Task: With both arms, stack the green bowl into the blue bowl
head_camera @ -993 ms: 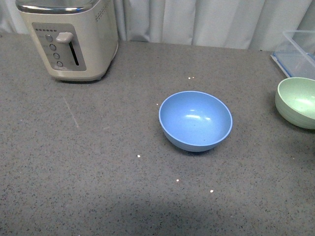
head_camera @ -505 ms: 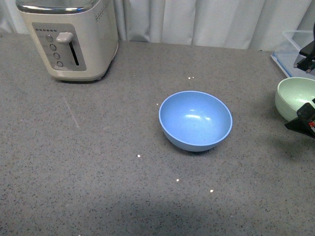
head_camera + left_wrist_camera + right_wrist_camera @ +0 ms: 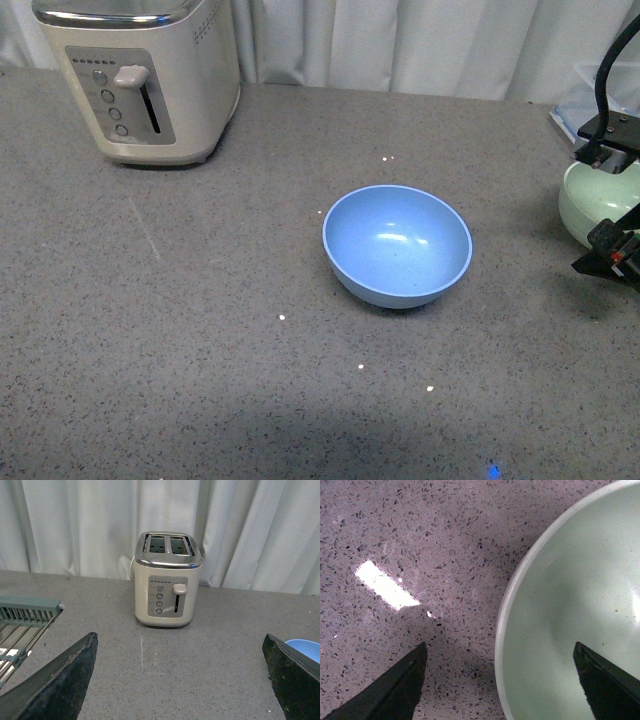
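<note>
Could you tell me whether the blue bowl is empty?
Empty: the blue bowl shows only glossy reflections inside, and the green bowl sits apart.

place: kitchen-style setup | evidence: cream toaster (image 3: 150, 85) on a grey speckled countertop (image 3: 200, 350) | dish rack (image 3: 27, 612) at the counter's side in the left wrist view | tableware: blue bowl (image 3: 397, 245), green bowl (image 3: 585, 208) | backdrop: white curtain (image 3: 400, 45) hanging behind the counter

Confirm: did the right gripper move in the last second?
Yes. The right gripper entered from the right edge, moving leftward over the stationary green bowl.
</note>
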